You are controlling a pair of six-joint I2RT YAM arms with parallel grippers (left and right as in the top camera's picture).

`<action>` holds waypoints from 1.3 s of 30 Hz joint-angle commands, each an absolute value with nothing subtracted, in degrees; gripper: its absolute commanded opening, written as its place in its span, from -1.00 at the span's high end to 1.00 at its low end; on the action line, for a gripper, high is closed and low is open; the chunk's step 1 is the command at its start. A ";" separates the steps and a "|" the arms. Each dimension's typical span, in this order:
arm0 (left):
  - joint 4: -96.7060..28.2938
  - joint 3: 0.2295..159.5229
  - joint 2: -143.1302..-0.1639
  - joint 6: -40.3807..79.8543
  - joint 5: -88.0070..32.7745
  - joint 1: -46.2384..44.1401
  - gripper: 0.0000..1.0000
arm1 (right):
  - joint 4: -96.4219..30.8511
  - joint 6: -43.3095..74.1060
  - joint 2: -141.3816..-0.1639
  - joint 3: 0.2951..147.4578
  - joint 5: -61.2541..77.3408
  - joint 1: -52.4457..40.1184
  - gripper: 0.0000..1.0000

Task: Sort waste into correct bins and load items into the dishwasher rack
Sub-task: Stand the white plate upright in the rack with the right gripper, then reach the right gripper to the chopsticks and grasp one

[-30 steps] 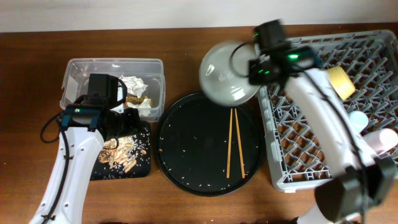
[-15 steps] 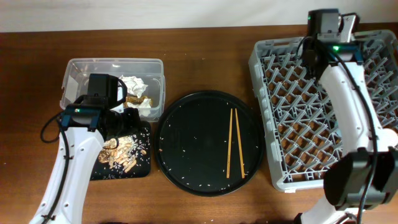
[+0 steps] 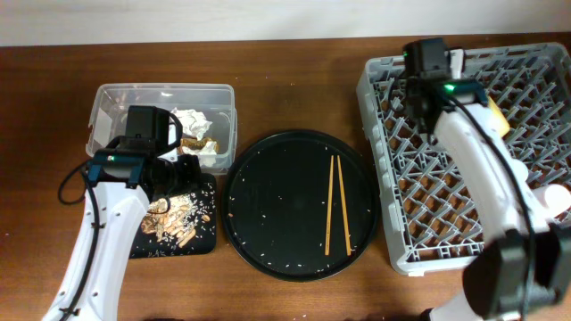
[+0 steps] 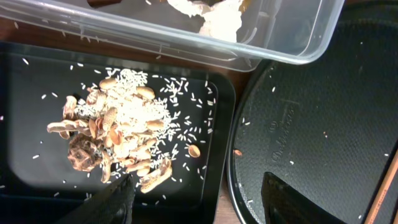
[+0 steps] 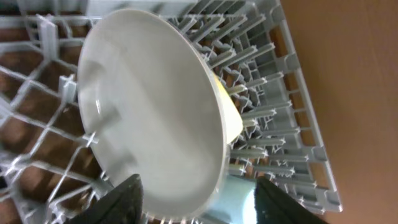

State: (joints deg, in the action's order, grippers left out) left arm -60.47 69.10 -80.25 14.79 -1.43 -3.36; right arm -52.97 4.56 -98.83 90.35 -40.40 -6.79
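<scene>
The pale plate (image 5: 149,106) stands on edge among the pegs of the grey dishwasher rack (image 5: 267,81), with the yellow bowl (image 5: 233,118) behind it and the light blue cup (image 5: 239,199) beside it. My right gripper (image 5: 205,208) is open, its fingers wide on either side of the plate's rim; it hangs over the rack's back left (image 3: 426,89). Chopsticks (image 3: 337,205) lie on the round black tray (image 3: 277,214). My left gripper (image 4: 199,205) is open and holds nothing, above the shallow black tray (image 4: 37,155) with food scraps and rice (image 4: 118,137).
The clear tub (image 3: 107,98) behind the black tray holds white tissue (image 3: 192,120) and a foil wrapper (image 3: 198,143). A pink cup (image 3: 558,198) lies at the rack's right side. Rice grains dot the round tray. The wooden table edge runs along the back.
My right arm has carried the plate from above the round tray's back edge into the rack and its jaws have opened. The left arm has not moved.
</scene>
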 commanded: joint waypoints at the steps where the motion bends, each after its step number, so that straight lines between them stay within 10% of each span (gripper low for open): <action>1: -60.51 69.14 -79.53 15.16 -1.08 -3.20 -0.29 | -57.78 5.43 -89.67 90.43 -21.43 -6.74 -0.30; 5: -60.51 69.14 -79.53 15.18 -1.08 -3.20 -0.30 | -70.28 5.43 -88.27 88.64 8.84 -7.86 -0.21; 20: -60.51 69.14 -79.53 15.18 -1.28 -3.20 -0.30 | -44.71 17.12 -95.88 57.30 3.62 -25.98 -0.18; 39: -60.58 69.14 -79.53 15.18 -1.30 -3.20 -0.30 | -44.80 23.00 -102.74 56.36 3.03 -25.98 0.92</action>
